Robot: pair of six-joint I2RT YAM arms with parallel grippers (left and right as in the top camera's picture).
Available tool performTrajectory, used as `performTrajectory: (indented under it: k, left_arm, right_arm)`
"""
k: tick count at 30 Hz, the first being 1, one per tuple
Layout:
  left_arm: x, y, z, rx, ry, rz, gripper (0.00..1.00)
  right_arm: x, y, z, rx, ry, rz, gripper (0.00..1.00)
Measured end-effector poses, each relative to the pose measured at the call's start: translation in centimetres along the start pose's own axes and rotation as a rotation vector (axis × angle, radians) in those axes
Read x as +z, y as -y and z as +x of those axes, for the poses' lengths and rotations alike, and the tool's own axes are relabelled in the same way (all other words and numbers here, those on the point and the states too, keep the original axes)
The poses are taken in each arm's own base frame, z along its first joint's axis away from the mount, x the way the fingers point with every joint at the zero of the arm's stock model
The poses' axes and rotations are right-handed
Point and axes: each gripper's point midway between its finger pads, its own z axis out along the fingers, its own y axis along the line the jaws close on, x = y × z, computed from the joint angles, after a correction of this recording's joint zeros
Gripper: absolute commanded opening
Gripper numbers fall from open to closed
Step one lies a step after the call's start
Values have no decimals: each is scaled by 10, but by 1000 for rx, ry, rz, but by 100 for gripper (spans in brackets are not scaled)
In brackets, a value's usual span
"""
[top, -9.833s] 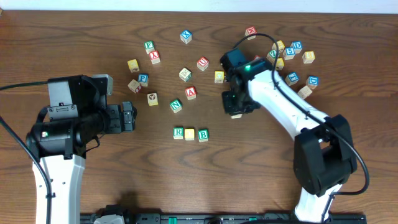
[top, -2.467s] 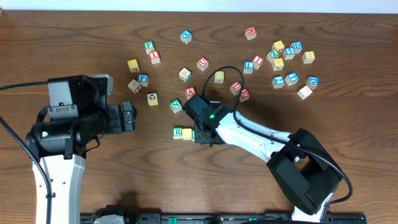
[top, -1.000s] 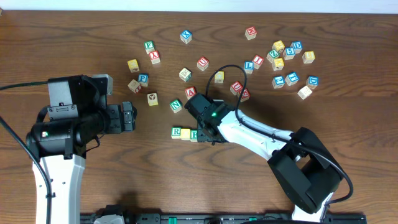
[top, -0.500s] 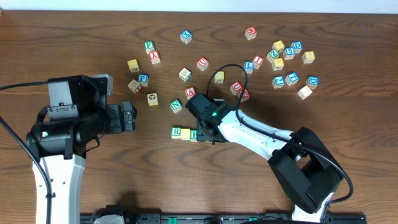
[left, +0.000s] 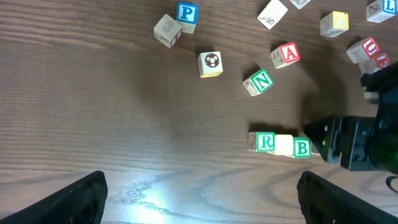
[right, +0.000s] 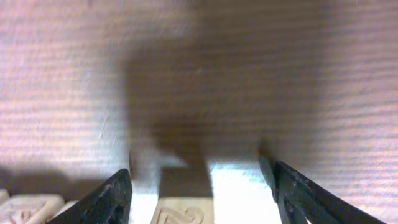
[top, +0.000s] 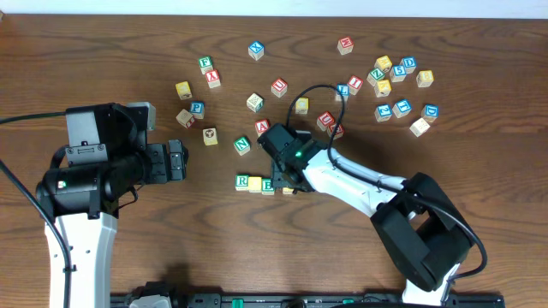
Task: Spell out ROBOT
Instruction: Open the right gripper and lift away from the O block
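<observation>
Found right jaws released: fingers (right: pixel 115 199) spread to either side of a pale cube (right: pixel 177 214), gap showing on both flanks, no grip. Could not read the carved face on it from the right wrist view.

Spotted green R (left: pixel 265 142), pale yellow cube (left: pixel 284 145) and green B (left: pixel 302 148) touching in one straight row on the desk (left: pixel 124 124). Placed B nearest the right jaws, just beside them, with R at the far end of the row from them.

Found left jaws released too: fingers (left: pixel 68 199) wide apart, nothing between. Saw the row ahead of them, toward their right-hand finger, well apart from both tips.

Noted green N (left: pixel 258 82) and red A (left: pixel 285 54) loose near the right jaws, clear of the row. Saw blue-lettered cubes (top: pixel 402 107) scattered well away from both jaws, beyond the right arm (top: pixel 360 184); could not pick out the T among them.
</observation>
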Motion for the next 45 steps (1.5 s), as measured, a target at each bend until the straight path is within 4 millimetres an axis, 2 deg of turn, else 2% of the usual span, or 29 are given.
performTrajectory:
  k: [5,9,14,20,24,31,34,36,37,39,40,42,45]
  left_arm:
    - [0,0,0,0,0,0,96]
    - [0,0,0,0,0,0,96]
    - [0,0,0,0,0,0,96]
    - [0,0,0,0,0,0,96]
    - [0,0,0,0,-1,0,96]
    - [0,0,0,0,0,0,96]
    - [0,0,0,0,0,0,96]
    - [0,0,0,0,0,0,96]
    - [0,0,0,0,0,0,96]
    - [0,0,0,0,0,0,96]
    - [0,0,0,0,0,0,96]
    - [0,0,0,0,0,0,96]
    - [0,0,0,0,0,0,96]
  right_arm:
    - [3,12,-16,42,24,9,68]
    - [5,23,-32,71,60,21,72]
    - [7,43,-57,85,115,51,74]
    - [0,75,-66,90,59,113,74]
    - [-21,83,-80,83,19,127,75]
    - [-81,84,-104,70,24,145,77]
    - [-106,88,-121,124,88,143,75]
    - [-131,101,-139,231,167,149,76]
    - [-137,108,-144,289,190,152,76]
    - [-143,122,-150,403,215,164,81]
    - [-143,129,-152,452,220,170,91]
    - [-143,146,-155,590,230,183,99]
    - [-144,164,-159,750,249,187,99]
